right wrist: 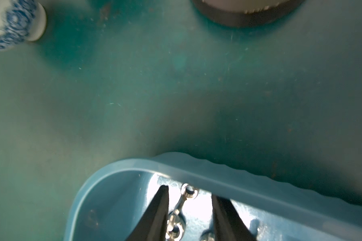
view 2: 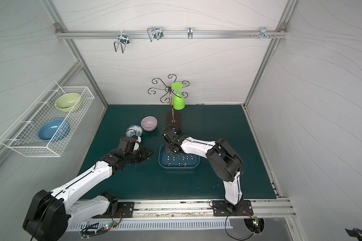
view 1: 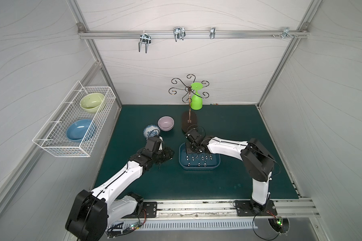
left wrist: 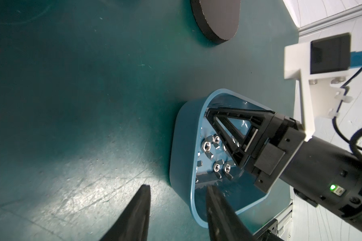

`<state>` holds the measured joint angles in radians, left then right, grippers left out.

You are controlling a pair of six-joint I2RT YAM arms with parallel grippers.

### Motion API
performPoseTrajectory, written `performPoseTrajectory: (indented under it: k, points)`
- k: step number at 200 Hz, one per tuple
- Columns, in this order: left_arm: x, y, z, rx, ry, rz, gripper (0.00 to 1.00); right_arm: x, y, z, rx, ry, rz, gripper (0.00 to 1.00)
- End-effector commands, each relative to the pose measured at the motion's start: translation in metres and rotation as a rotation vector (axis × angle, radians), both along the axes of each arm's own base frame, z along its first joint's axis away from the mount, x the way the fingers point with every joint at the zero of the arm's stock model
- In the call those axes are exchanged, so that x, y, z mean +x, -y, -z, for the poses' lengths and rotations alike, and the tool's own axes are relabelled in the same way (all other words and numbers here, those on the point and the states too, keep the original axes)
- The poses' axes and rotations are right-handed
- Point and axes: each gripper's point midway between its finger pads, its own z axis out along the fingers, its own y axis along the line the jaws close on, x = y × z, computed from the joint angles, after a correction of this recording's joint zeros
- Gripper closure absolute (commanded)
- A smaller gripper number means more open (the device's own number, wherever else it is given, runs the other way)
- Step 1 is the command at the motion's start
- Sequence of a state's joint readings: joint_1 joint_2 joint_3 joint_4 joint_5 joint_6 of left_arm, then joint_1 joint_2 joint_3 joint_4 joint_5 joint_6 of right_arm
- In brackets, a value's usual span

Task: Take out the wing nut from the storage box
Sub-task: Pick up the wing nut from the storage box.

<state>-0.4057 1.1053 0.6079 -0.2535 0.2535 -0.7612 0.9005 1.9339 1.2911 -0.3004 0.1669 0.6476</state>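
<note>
Right gripper (right wrist: 189,191) of mine, jaws spread and pinching nothing, dips into the storage box (view 1: 196,167) at its far left corner, straddling one wing nut (right wrist: 188,191); roughly a dozen lie on the box floor. Left gripper (left wrist: 178,186), equally spread and empty, hovers just outside the box's left wall.

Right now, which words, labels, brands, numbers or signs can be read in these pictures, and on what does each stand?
None can be read.
The storage box, the wing nuts and the blue-and-white bowl bear no writing; the bowl has only a painted pattern.
The small coloured thing far behind the box is too small to read.
</note>
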Motion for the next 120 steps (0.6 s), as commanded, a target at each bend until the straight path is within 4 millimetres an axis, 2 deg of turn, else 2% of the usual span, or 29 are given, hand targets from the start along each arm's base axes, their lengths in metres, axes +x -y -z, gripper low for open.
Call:
performPoseTrajectory:
  k: [1,45,120]
  points:
    - [0.009,0.006,-0.008,-0.042,0.038,0.005,0.53,-0.002,0.002,0.014,-0.025,-0.045,0.017,0.62]
    - [0.008,0.005,-0.009,-0.047,0.045,0.003,0.53,-0.001,0.001,0.027,-0.046,-0.068,0.027,0.64]
    - [0.008,0.007,-0.009,-0.054,0.046,0.008,0.53,-0.003,0.001,0.032,-0.065,-0.074,0.027,0.77]
